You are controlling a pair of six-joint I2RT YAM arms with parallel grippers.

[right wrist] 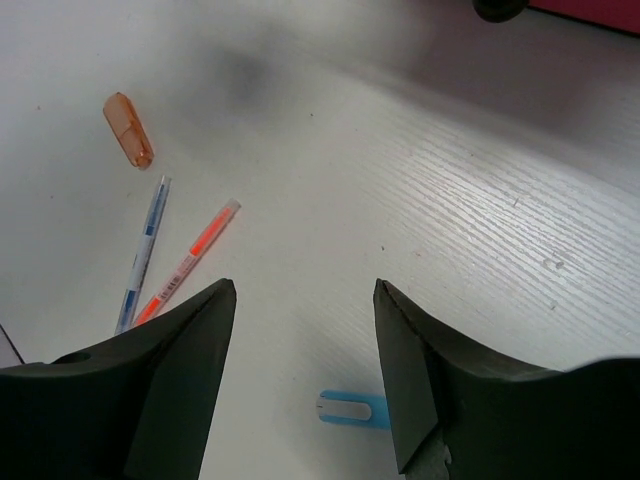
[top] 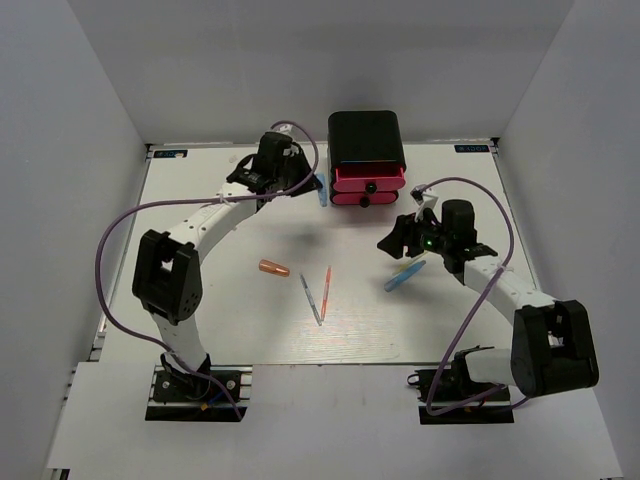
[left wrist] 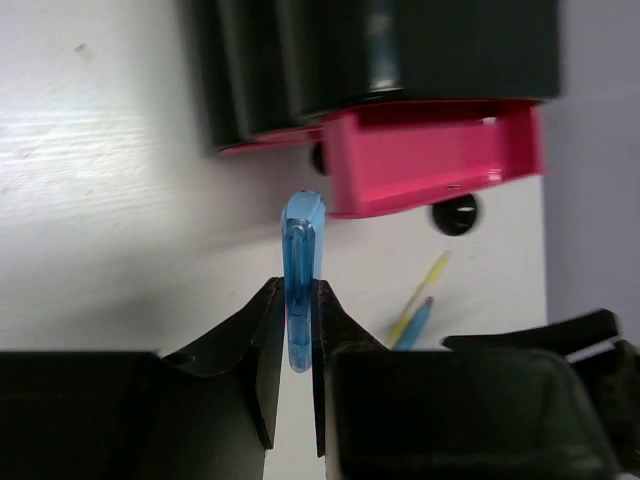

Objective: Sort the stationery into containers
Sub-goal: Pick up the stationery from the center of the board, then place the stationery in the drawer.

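Blue capsule piece (left wrist: 300, 265) sits clamped between the left fingers (left wrist: 262, 345) by the far edge of the bench (left wrist: 100, 200), just before the pulled-out pink drawer (left wrist: 430, 165), plain from the left wrist and from above. Right fingers (right wrist: 190, 350) gape empty; their camera shows orange capsule (right wrist: 128, 130), grey pen (right wrist: 140, 255) and red pen (right wrist: 190, 258).

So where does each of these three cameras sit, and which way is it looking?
Top external: fixed above and behind the arms, looking down on the table; the left arm and right arm show, bases at the bottom.
Left wrist: rides the left arm, looking past the left gripper, shut on a blue piece, toward the pink drawers.
Right wrist: rides the right arm, looking down past the open right gripper at an orange capsule and red pen.
Shared: top and right wrist both show the orange capsule.
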